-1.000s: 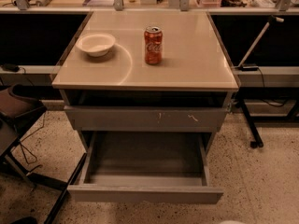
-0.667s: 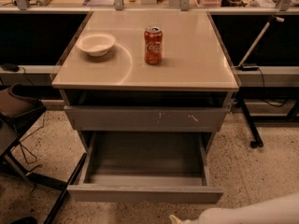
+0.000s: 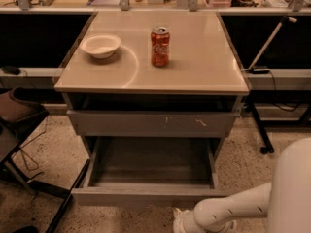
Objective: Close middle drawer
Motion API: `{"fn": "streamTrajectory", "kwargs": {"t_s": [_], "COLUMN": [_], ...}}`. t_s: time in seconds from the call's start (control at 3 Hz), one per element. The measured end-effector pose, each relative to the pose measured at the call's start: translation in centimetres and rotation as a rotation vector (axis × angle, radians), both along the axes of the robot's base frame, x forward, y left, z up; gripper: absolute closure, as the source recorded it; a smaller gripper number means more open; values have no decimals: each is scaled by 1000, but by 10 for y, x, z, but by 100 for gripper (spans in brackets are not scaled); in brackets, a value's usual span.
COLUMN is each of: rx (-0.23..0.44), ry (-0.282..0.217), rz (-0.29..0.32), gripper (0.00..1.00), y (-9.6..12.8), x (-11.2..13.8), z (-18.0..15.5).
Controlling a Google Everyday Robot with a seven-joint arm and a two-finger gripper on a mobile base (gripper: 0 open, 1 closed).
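The middle drawer (image 3: 146,196) hangs wide open under the scratched drawer front (image 3: 150,124), grey insides showing. The gripper (image 3: 181,221) is down at the view's bottom edge, just in front of the plain panel and right of its middle. Can't tell how wide it's set. On the tabletop (image 3: 204,67), a bowl (image 3: 100,45) sits by the left edge and a red can (image 3: 160,46) near the middle.

Lab or office workroom, I'd say: speckled floor (image 3: 238,165), grey drawer cabinet (image 3: 199,62), cluttered bench (image 3: 58,5) behind. My gripper (image 3: 181,221) is low, just in front of the middle drawer (image 3: 146,196).
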State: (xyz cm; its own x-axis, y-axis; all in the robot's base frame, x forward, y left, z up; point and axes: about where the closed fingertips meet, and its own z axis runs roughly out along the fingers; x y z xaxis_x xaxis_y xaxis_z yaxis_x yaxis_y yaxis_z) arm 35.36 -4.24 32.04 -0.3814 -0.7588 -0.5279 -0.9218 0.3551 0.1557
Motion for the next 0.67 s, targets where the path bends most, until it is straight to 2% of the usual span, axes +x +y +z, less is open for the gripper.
{"fn": "streamTrajectory", "kwargs": {"t_s": [0.33, 0.67], "rx": [-30, -25], "ry": [-59, -54], "rz": [-25, -20], "gripper": [0, 0], "y": [0, -2], "x": [38, 39], "z": [20, 21]}}
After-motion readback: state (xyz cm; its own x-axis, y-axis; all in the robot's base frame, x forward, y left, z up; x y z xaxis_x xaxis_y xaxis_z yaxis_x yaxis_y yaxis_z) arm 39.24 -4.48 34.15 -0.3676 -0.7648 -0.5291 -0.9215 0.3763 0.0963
